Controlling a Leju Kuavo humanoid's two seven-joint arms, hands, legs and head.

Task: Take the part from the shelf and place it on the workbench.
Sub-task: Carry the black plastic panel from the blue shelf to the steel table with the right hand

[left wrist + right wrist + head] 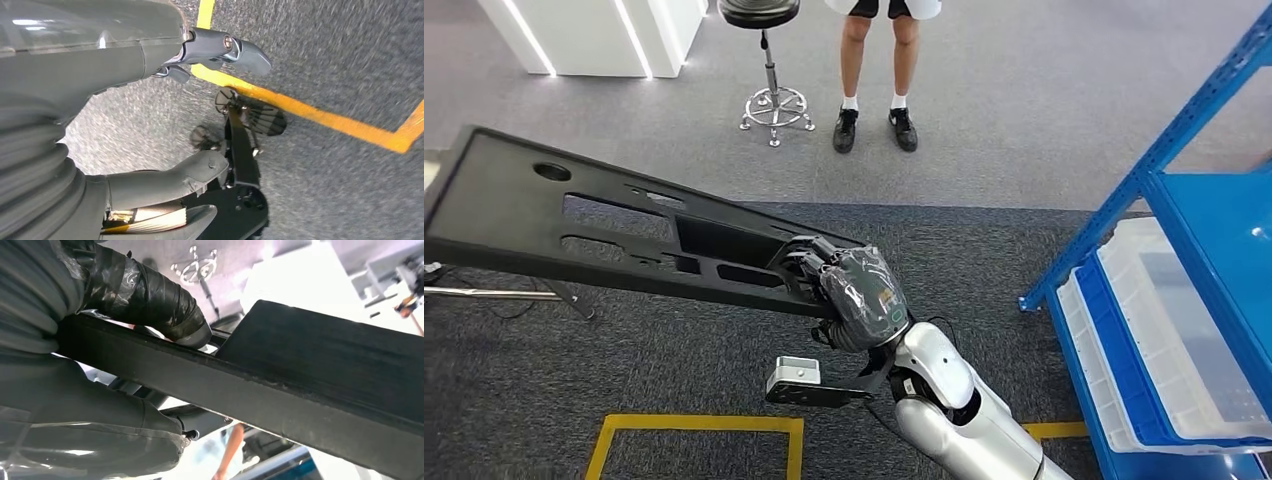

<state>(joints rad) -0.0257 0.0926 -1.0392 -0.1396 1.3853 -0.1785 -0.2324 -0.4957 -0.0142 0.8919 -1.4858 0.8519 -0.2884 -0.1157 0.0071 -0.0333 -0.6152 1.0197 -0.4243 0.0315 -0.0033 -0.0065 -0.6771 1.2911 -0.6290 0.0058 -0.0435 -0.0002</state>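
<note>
The part (574, 225) is a long flat black plastic panel with cut-outs and a round hole. It hangs in the air over the carpet, stretching out to the left. My right hand (854, 285) grips its near end, fingers curled over the edge. Up close in the right wrist view, a taped dark finger (150, 295) presses on the panel's black edge (280, 390). My left hand (150, 115) hangs over the grey floor with its fingers apart and nothing in it. The blue shelf (1194, 130) stands at the right.
Clear plastic bins (1164, 330) lie on the shelf's lower level. A person (876, 70) stands ahead next to a black stool (769, 60). A white counter (594, 35) is at the far left. Yellow floor tape (694, 425) marks the carpet near me.
</note>
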